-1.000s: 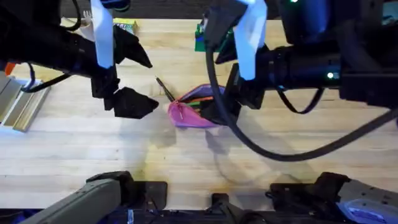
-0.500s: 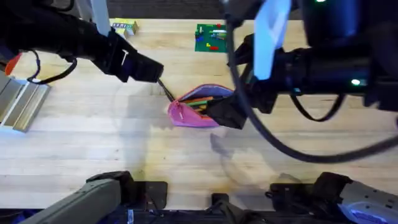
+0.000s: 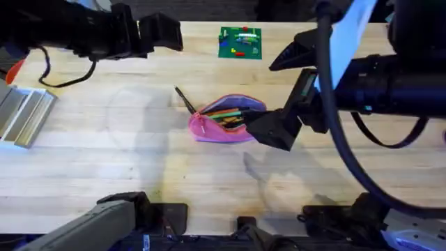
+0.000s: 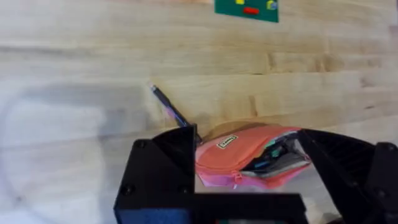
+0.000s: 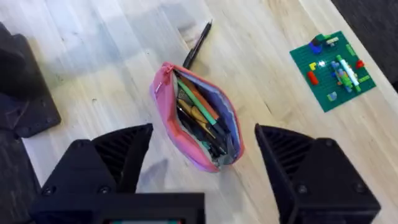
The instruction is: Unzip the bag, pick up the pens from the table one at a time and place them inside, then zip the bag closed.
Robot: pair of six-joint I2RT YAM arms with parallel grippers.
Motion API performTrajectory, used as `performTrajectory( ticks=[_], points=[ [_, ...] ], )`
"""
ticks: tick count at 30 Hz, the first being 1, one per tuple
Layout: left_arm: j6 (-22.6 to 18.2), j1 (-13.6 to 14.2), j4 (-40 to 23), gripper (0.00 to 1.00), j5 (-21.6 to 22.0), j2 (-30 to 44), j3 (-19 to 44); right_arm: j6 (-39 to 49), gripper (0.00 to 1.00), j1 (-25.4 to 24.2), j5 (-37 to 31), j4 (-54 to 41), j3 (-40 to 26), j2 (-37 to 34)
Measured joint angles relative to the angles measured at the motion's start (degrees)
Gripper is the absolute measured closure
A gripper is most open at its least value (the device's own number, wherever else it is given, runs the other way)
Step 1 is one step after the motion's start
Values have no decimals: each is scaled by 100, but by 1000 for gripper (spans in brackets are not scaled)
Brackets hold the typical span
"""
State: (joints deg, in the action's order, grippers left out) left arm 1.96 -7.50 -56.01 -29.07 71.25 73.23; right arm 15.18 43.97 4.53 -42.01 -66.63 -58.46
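1. While the left claw (image 3: 162,33) pulls back empty and spread, the overhead shows the black pen (image 3: 185,101) left on the desk (image 3: 104,160) beside the bag (image 3: 224,118).
2. Left wrist: pen untouched, tip against the pouch.
3. Right wrist: right claw (image 5: 202,152) wide open, retreated above the unzipped bag; zipping waits.

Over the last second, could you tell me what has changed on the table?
The left gripper pulled back from beside the black pen toward the table's far left. The right gripper drew off the pink pouch, to the right, open and empty. The pouch, still unzipped, the pen and the green board stayed put.
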Motion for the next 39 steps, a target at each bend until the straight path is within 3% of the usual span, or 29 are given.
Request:
performTrajectory(
  ticks=[1, 6, 12, 24, 25, 39],
  points=[
    [608, 142, 3, 6, 281, 211, 0, 0, 4, 0, -10, -16, 0, 8],
    [1239, 646, 0, 6, 759, 680, 0, 0, 4, 0, -25, -46, 2, 102],
    [2224, 1234, 9, 6, 1667, 1023, 0, 0, 3, 0, -25, -48, 2, 111],
    [3713, 1932, 9, 7, 3325, 1493, 0, 0, 3, 0, -26, -47, 4, 111],
    [3978, 2021, 9, 7, 3494, 1675, 0, 0, 4, 0, -26, -49, 4, 111],
    [4533, 2082, 147, 7, 3599, 2958, 0, 0, 3, 0, -26, -49, 4, 111]
  ],
)
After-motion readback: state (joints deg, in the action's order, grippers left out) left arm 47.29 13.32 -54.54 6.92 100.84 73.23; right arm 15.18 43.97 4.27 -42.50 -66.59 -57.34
